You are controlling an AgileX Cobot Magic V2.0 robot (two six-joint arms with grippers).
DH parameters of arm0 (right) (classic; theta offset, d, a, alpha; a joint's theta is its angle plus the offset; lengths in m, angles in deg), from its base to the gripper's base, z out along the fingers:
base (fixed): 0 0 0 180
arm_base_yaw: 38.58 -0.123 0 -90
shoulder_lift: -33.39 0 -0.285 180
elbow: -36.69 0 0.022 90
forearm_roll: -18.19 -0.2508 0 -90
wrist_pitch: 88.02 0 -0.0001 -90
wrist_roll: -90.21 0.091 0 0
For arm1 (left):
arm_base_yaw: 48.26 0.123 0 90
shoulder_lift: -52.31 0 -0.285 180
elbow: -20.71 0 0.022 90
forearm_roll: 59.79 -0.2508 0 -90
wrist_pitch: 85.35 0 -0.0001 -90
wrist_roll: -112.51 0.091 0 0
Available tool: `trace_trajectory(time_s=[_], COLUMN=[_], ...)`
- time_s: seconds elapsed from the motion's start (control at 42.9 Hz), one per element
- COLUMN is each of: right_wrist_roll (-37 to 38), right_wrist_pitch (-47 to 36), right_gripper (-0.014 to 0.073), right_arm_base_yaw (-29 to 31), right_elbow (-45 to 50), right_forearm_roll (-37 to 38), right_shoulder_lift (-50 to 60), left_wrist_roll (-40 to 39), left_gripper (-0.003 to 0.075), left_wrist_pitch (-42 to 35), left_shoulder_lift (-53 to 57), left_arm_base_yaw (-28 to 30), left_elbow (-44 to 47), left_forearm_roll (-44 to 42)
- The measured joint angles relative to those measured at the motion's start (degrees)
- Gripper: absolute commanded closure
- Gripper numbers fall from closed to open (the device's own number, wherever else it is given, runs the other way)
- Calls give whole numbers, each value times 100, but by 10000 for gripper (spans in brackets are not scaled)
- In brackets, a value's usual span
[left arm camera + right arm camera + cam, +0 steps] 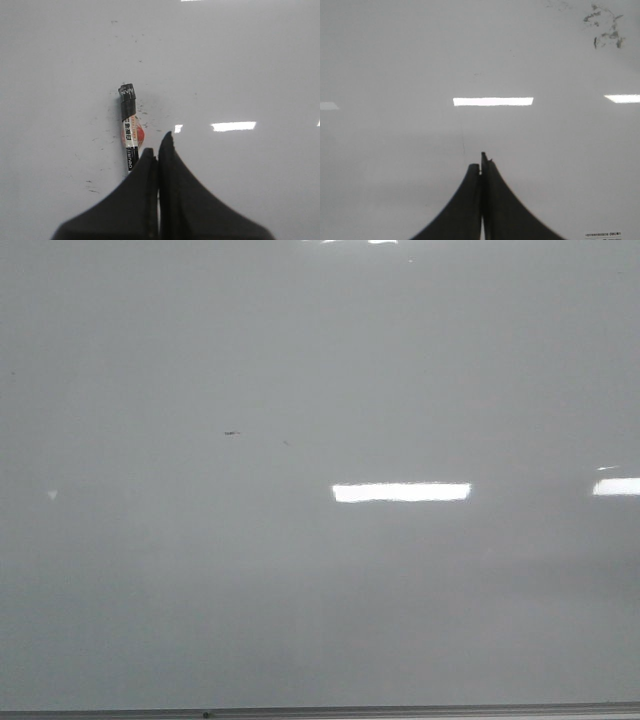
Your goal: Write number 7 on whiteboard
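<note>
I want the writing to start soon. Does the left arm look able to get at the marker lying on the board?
Probably yes. The marker lies flat on the whiteboard just beyond the left pincer, with nothing over it but a round red thing against it, under its middle. The pincer's jaws are closed, so they would have to open first.

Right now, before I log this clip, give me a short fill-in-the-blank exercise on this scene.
1. In the front view, the whiteboard shows no written ____.
2. In the left wrist view, a marker lies beside the left gripper, whose fingers are pressed ____.
3. The right gripper is shut and holds ____.

Missing words: 7; together; nothing
</note>
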Motion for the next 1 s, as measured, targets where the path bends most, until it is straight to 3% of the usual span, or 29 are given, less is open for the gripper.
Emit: trace_trajectory(time_s=[0.396,0.652,0.815,1.001], right_wrist_roll=[0,0,0,0], right_wrist_pitch=[-35,-97,716,1225], right_gripper=[662,660,660,660], right_arm_base_yaw=[0,0,0,0], right_elbow=[0,-365,-1388,-2188], right_forearm_roll=[0,-318,-387,-409], right_shoulder_lift=[0,0,-133,-1015], left_wrist_roll=[0,0,0,0], left_gripper=[741,741,741,741], left_wrist_pitch=[0,-593,-85,951], left_shoulder_lift=[0,0,-208,-1328], left_arm_base_yaw=[0,0,0,0], left_elbow=[0,-230,-1193,-2049], left_forearm_roll=[0,0,0,0])
